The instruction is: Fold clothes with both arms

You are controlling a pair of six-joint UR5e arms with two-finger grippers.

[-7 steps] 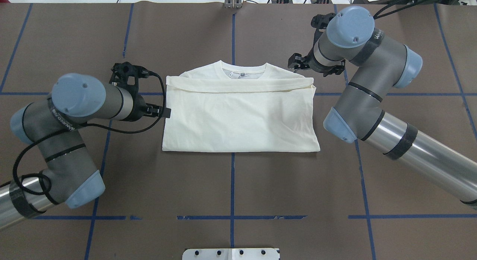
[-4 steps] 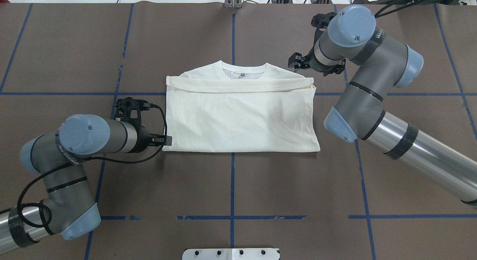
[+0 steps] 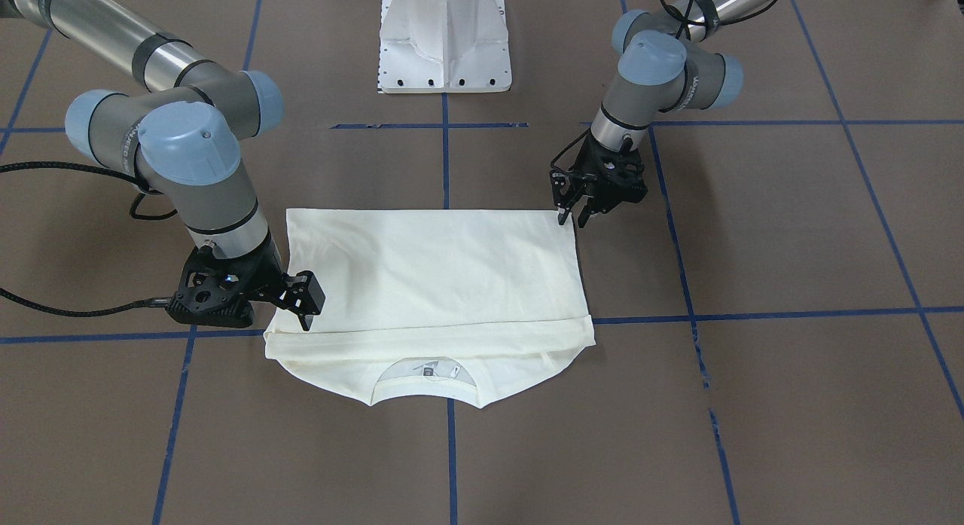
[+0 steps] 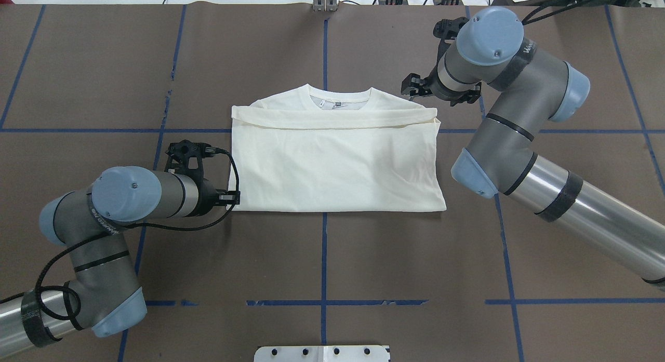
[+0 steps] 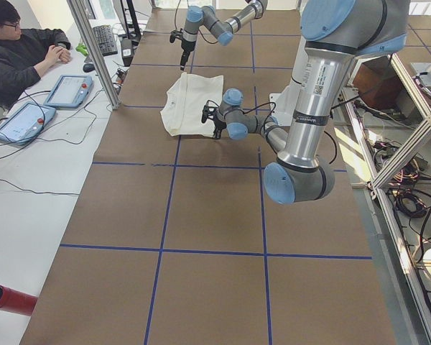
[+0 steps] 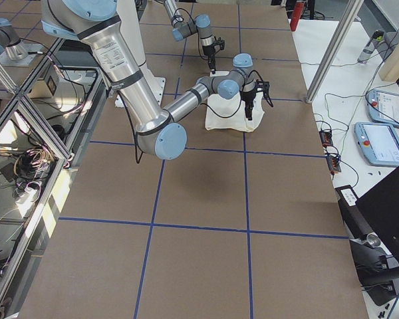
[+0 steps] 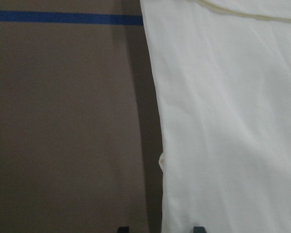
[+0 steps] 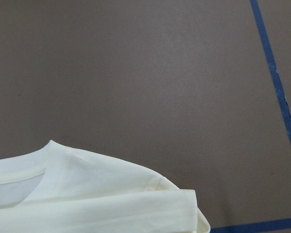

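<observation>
The cream T-shirt (image 4: 337,164) lay flat mid-bench as a soft, faintly creased rectangle, plain side up. Its hemmed edge was folded up to just below the ribbed, curved collar (image 4: 340,97). The bench (image 4: 415,258) was covered in matte brown sheeting gridded with blue tape lines (image 4: 323,247). The left end effector (image 4: 236,198) sat at the shirt's near left corner, its black fingers spread and straddling the cloth edge. The right end effector (image 4: 408,86) hovered by the rounded far right shoulder, its fingers parted and empty.
</observation>
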